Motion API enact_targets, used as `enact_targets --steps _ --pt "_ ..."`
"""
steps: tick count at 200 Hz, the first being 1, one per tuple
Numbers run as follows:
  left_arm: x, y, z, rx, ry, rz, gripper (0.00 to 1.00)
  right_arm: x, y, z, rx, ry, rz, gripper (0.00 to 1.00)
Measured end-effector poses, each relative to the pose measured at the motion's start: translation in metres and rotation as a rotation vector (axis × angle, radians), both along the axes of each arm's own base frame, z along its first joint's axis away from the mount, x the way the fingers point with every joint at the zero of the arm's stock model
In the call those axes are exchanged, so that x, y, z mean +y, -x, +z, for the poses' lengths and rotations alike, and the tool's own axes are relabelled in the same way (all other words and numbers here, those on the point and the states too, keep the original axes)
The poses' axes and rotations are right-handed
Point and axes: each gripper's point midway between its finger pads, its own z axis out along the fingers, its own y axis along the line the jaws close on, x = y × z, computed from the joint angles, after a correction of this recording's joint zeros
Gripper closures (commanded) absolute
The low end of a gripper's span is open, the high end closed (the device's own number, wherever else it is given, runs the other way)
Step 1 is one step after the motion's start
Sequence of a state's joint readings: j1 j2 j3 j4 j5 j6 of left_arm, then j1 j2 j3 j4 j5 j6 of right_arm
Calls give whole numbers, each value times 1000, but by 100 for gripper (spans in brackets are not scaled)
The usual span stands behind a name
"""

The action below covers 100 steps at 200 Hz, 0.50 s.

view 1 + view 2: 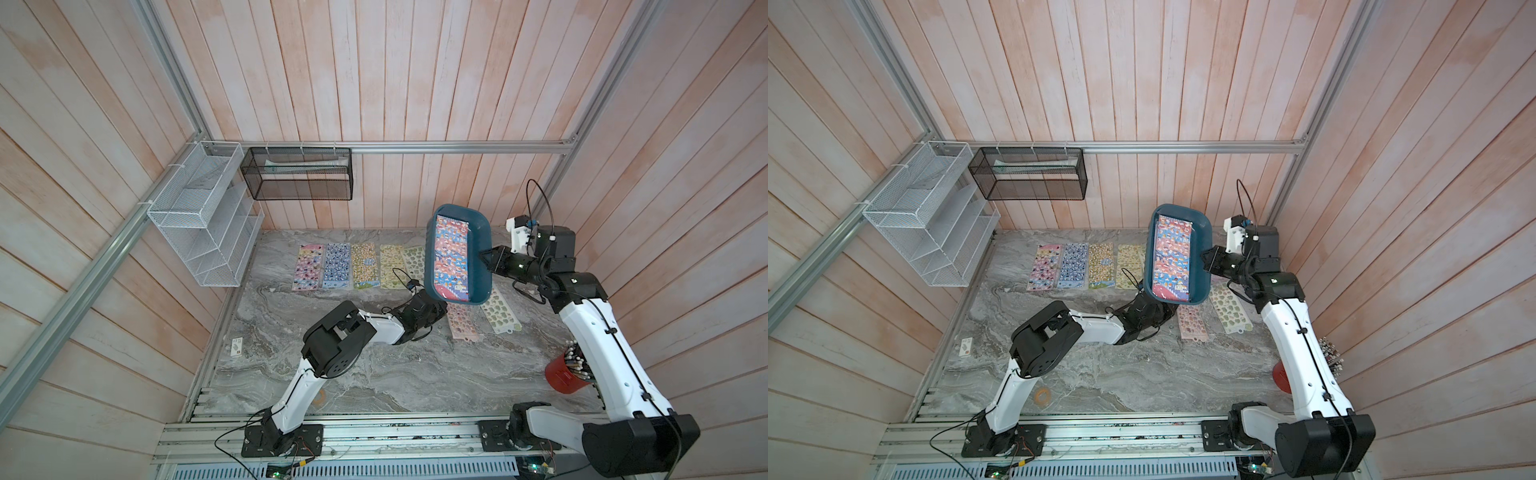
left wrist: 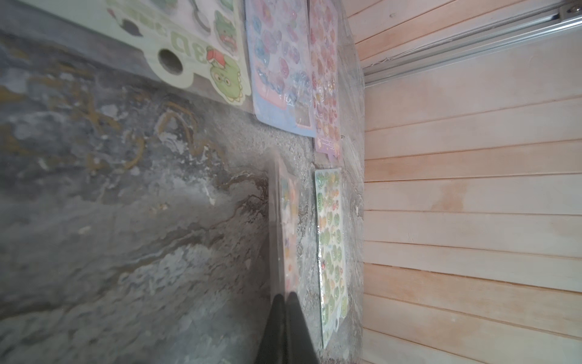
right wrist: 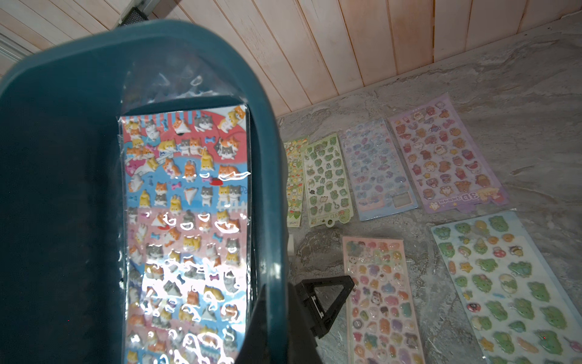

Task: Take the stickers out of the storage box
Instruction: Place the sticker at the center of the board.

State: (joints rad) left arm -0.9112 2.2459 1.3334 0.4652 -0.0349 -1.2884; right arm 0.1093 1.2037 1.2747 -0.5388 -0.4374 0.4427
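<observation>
The storage box [image 1: 478, 232] is held clear above the right far part of the table [image 1: 374, 374], tipped steeply so that its open side is turned up towards both top views. Its right long wall is clamped between the narrowly set jaws of the right gripper [image 1: 485, 258]. One of the stickers, a red-and-blue cat-and-dog sheet [image 1: 451, 259], is seen lying flat inside the box along its left wall. The remaining stickers [image 1: 337, 266] are spread on the table: a row is laid side by side along the far edge, partly hidden behind the box, and a pink sheet [image 1: 463, 328] and a green sheet [image 1: 500, 311] are placed nearer, just beside each other, below the box. The left gripper [image 2: 285, 302] is kept low over the table under the box, its jaws pressed together at the end of the pink sheet; whether that sheet is pinched cannot be told.
</observation>
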Motion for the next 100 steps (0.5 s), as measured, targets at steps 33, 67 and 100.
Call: enact_targets --steps 33,67,100 --pt "-4 -1 -13 28 0 18 100 1 1 -3 7 -4 6 100" --pt "-9 -6 -22 41 4 32 95 1 1 -3 8 -4 8 100" --pt "-16 -9 -17 38 19 38 94 2 2 -3 9 -4 9 100"
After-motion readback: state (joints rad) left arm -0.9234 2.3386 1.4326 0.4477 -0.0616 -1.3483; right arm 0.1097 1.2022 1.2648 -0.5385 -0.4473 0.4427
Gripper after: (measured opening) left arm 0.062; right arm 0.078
